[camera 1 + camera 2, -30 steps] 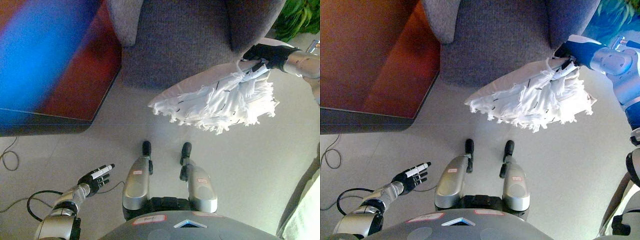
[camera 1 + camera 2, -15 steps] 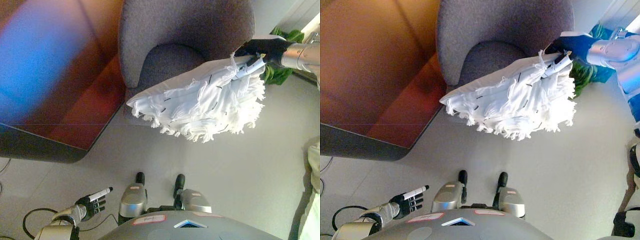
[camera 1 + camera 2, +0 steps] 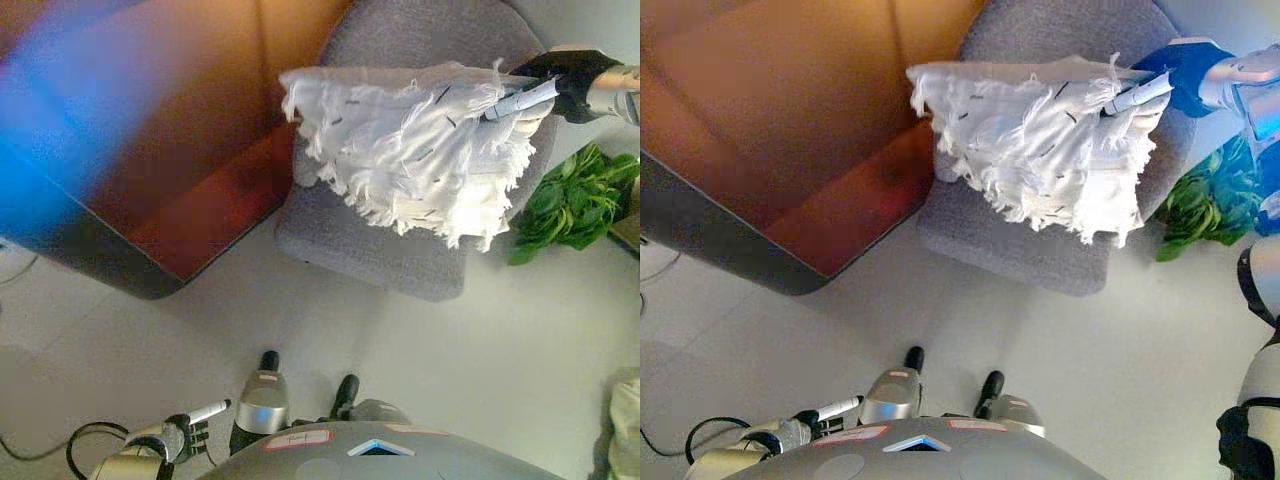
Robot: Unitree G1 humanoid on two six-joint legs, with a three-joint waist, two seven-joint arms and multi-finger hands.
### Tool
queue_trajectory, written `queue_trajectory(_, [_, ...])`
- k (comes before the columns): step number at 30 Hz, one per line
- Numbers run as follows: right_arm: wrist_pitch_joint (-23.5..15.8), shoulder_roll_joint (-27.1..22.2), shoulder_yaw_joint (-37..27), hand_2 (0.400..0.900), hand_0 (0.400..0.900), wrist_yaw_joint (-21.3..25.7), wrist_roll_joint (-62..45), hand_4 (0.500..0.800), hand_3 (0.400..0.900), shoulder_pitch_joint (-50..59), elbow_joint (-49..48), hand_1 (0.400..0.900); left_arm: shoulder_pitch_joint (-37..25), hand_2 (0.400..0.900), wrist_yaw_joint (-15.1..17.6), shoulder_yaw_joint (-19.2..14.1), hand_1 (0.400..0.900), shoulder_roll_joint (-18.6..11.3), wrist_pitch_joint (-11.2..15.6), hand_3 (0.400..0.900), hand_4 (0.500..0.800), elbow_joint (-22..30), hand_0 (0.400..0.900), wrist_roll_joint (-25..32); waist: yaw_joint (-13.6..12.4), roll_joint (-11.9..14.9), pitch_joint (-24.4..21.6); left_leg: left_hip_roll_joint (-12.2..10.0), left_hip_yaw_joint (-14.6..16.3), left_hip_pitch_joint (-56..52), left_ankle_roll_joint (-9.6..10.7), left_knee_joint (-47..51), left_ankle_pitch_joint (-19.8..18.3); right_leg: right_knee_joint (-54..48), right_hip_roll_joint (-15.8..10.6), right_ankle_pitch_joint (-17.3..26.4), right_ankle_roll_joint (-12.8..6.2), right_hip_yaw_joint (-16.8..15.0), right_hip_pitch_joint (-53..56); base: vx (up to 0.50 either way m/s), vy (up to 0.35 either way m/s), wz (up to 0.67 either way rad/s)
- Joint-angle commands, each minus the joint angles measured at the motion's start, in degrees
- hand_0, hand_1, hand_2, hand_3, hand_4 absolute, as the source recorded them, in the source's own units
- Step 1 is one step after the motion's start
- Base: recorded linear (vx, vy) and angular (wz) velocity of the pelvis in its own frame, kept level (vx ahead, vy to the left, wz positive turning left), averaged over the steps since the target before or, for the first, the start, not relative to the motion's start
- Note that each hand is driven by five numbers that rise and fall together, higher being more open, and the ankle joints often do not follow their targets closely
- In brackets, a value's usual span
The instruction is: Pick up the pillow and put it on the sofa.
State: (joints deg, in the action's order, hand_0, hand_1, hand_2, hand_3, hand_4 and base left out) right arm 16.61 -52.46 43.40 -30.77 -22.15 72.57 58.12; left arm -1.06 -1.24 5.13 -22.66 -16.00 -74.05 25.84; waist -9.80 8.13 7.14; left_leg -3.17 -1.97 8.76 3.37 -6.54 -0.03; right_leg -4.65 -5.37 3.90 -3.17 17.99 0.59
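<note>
Gripping the white fringed pillow (image 3: pixel 420 140) by its upper right corner, the right robot hand (image 3: pixel 556 82) is curled round the fabric there, with a white fingertip lying across the cloth. From that robot hand the pillow hangs leftward and downward, its shaggy fringe drooping over the grey sofa (image 3: pixel 400 245).

A second ago the pillow hung lower in view, over bare floor (image 3: pixel 470 340) in front of the seat. Half a second ago it was level with the seat's front edge. Now it sits over the seat cushion itself, covering most of the cushion and part of the backrest. The whole view has also swung, so part of that shift comes from the camera moving; still, the pillow against the sofa has clearly gone from in front of it to above it.

That puts the task near its end, by my reading: the carry looks done, and what remains is lowering and letting go. Whether the pillow's underside already touches the cushion cannot be told.

Beyond the right robot hand, to its lower right, green plant leaves (image 3: pixel 570 200) lie beside the sofa. Far below and left, the left robot hand (image 3: pixel 188 432) hangs idle near the floor, fingers loosely extended. A dark reddish cabinet (image 3: pixel 190 160) stands left of the sofa.
</note>
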Motion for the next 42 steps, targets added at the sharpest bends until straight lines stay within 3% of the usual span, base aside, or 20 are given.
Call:
queue_trajectory(1, [-2.68,-1.26,-5.18,0.400,0.400,8.99,-8.48,0.500,0.400,15.56,0.97,0.400,-1.91,0.900,3.00,4.11,0.900,-4.10,1.45,0.900,0.800,-1.90,0.900,3.67,-1.98,-0.56,2.30,0.10,2.95,-4.42,-0.81,10.97,2.92,4.59,-0.77,-1.87,-3.14,-0.40,-1.12,-0.23,-0.139,0.13])
queue_trajectory(6, [-1.47,-1.59,-7.37,0.400,0.400,14.39,-15.97,0.500,0.400,14.53,2.97,0.400,-4.33,0.900,5.03,4.75,0.900,-4.76,3.42,0.900,0.800,0.73,0.900,6.77,-2.23,-1.62,7.06,0.17,3.16,-0.22,-1.30,10.64,3.18,4.51,-1.31,-1.33,-3.50,-0.21,-4.43,-0.16,-0.088,0.08])
queue_trajectory(11, [-1.77,-3.47,-10.82,0.400,0.400,15.22,-17.87,0.500,0.400,12.98,6.50,0.400,-5.75,0.900,5.73,4.73,0.900,-5.05,4.30,0.900,0.800,2.70,0.900,8.33,-2.41,-2.85,9.33,0.36,3.46,1.62,-1.21,10.39,3.30,4.14,-1.85,-1.24,-3.72,0.31,-5.43,-0.08,-0.042,0.07])
queue_trajectory(12, [-2.81,-3.77,-11.27,0.400,0.400,17.33,-18.06,0.500,0.400,13.01,7.07,0.400,-5.99,0.900,5.52,4.92,0.900,-5.24,4.55,0.900,0.800,2.90,0.900,8.87,-2.41,-3.17,9.62,0.40,3.51,1.84,-1.15,10.42,3.39,4.11,-1.93,-1.20,-3.72,0.45,-5.59,-0.09,-0.003,0.06])
queue_trajectory(13, [-3.79,-4.16,-11.71,0.400,0.400,22.87,-16.87,0.500,0.400,12.86,7.63,0.400,-6.33,0.900,5.46,4.94,0.900,-5.27,4.50,0.900,0.800,3.58,0.900,9.36,-2.42,-3.73,10.11,0.54,3.51,2.13,-1.11,10.42,3.44,4.20,-2.15,-1.18,-3.78,0.73,-5.93,-0.13,0.000,0.06])
queue_trajectory(14, [-3.65,-4.44,-12.26,0.900,0.900,24.89,-18.20,0.800,0.900,12.81,8.21,0.900,-6.49,0.900,4.88,4.04,0.900,-5.33,5.08,0.900,0.800,3.84,0.900,8.92,-2.42,-4.26,10.69,0.60,3.44,2.43,-1.05,10.42,3.41,4.21,-2.33,-1.14,-3.86,0.82,-6.29,-0.15,0.011,0.03])
queue_trajectory(23, [-1.34,-6.38,-12.55,0.900,0.900,24.81,-16.32,0.800,0.900,12.85,9.92,0.900,-7.02,0.900,1.84,4.22,0.900,-4.99,4.70,0.900,0.800,3.88,0.900,11.82,-1.42,-5.96,11.14,0.98,3.39,2.02,-0.72,10.97,3.50,4.48,-2.76,-1.51,-3.36,1.12,-7.16,-0.08,0.050,-0.04])
queue_trajectory(29, [1.86,-9.34,-11.77,0.900,0.900,22.60,-11.83,0.800,0.900,12.40,11.27,0.900,-6.42,0.900,0.04,3.90,0.900,-5.67,4.61,0.900,0.800,2.57,0.900,10.84,-0.66,-5.17,9.14,0.65,3.65,0.53,-0.51,11.19,3.27,4.79,-2.88,-1.65,-3.31,1.11,-6.54,0.00,-0.003,-0.01])
queue_trajectory(36, [2.81,-11.48,-9.15,0.900,0.900,21.99,-7.87,0.800,0.900,12.17,11.40,0.900,-5.40,0.900,-1.67,3.26,0.900,-6.60,7.40,0.900,0.800,-0.05,0.900,9.05,0.63,-3.62,6.31,0.07,4.54,-1.75,-0.45,11.54,3.00,3.50,-2.11,-1.38,-3.35,0.23,-4.29,-0.02,-0.023,-0.08])
queue_trajectory(42, [3.80,-15.52,-7.94,0.900,0.900,19.15,-3.62,0.800,0.900,12.38,11.75,0.900,-3.85,0.900,-1.59,2.52,0.900,-7.03,7.84,0.900,0.800,-0.91,0.900,7.18,1.61,-1.99,2.09,-0.22,4.75,-5.08,-0.40,11.54,2.23,2.67,-1.27,-1.47,-3.34,-0.54,-1.21,0.07,-0.033,-0.12])
